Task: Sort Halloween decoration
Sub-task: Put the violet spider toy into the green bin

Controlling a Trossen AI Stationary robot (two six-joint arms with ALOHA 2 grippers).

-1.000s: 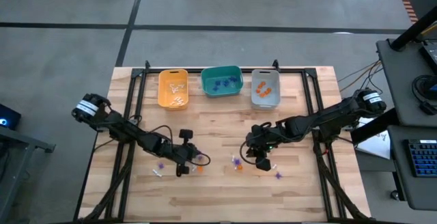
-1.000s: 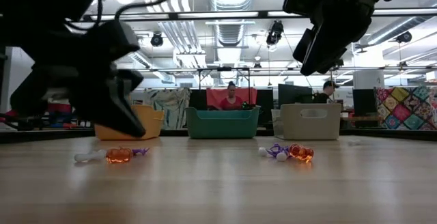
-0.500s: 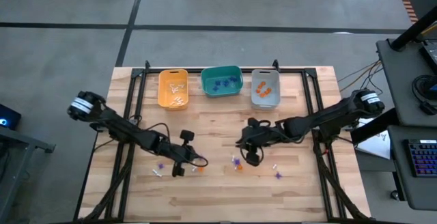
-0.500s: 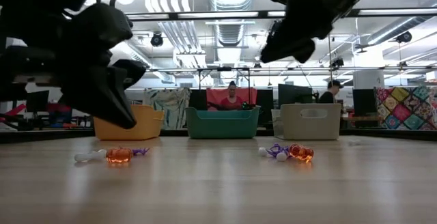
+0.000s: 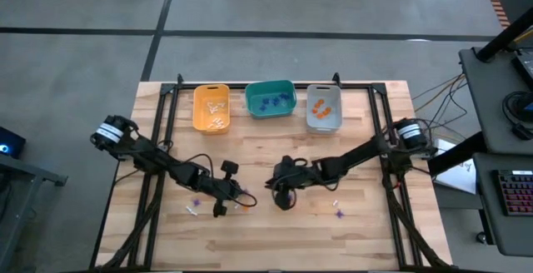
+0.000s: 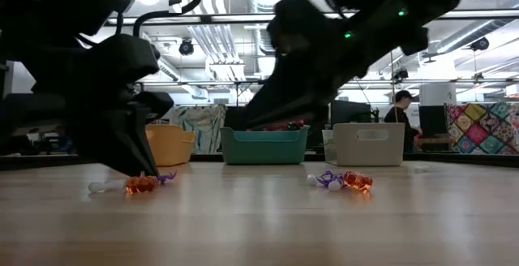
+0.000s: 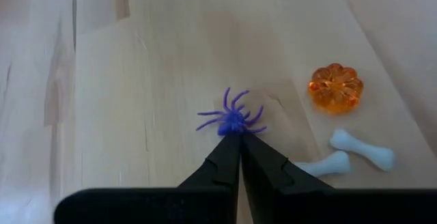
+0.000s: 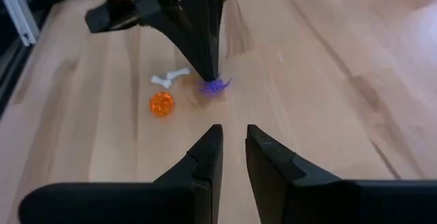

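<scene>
Tiny trinkets lie on the wooden table. In the left wrist view a purple spider point(image 7: 232, 118) rests flat, with an orange pumpkin point(image 7: 334, 87) and two white bones point(image 7: 362, 149) beside it. My left gripper point(image 7: 239, 138) is shut, its tips at the spider. My right gripper point(image 8: 232, 138) hovers nearby on the spider's right, open by a narrow gap with nothing between its fingers. A second cluster, purple and orange point(image 6: 345, 180), lies below the right arm. My left gripper touches the purple spider's body point(image 7: 234, 130) with the points of its shut fingers. The fingers slant down from the table's left point(image 8: 208, 67). The spider lies flat on the wood. Whether a leg is caught between the tips, I cannot tell.
Along the far edge stand a yellow bin point(image 5: 211, 108), a teal bin point(image 5: 270, 98) and a grey bin point(image 5: 323, 107), each with sorted trinkets. More loose pieces lie at the left point(image 5: 194, 206) and right point(image 5: 337, 209). People stand in the room behind.
My right gripper has swung toward the table's left and sunk lower, tipping up closer to level, and now faces the left gripper from close by. My left gripper has dipped down onto the spider. The trinkets have stayed where they were.
</scene>
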